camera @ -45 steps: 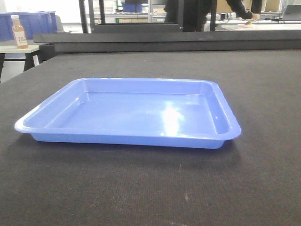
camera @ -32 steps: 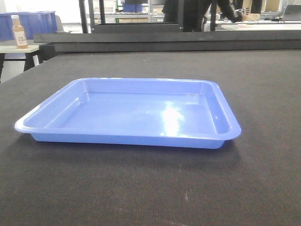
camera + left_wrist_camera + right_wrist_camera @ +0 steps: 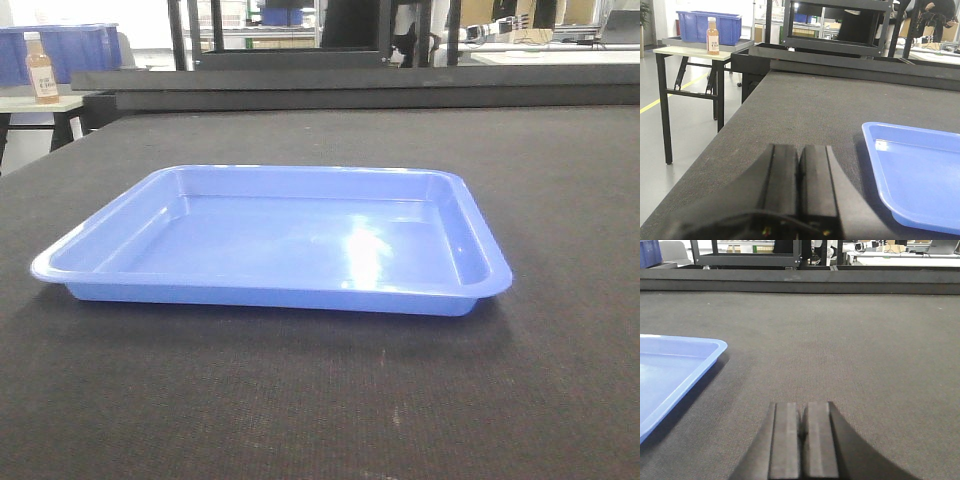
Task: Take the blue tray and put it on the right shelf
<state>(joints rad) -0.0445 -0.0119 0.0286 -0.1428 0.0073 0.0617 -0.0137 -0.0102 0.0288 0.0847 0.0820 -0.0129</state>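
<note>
The blue tray [image 3: 270,240] lies flat and empty on the dark table mat, in the middle of the front view. Its left part shows at the right of the left wrist view [image 3: 920,175], and its right corner at the left of the right wrist view [image 3: 670,375]. My left gripper [image 3: 799,150] is shut and empty, low over the mat to the tray's left. My right gripper [image 3: 801,407] is shut and empty, low over the mat to the tray's right. Neither touches the tray. The right shelf is out of view.
A raised black rail [image 3: 360,85] runs along the table's far edge. A side table [image 3: 695,50] at the far left holds a dark-blue bin [image 3: 710,25] and an orange bottle [image 3: 713,36]. Black racks [image 3: 835,25] stand behind the table.
The tray and both grippers have not moved. A person in dark clothes behind the table has moved left, still partly in the front view.
</note>
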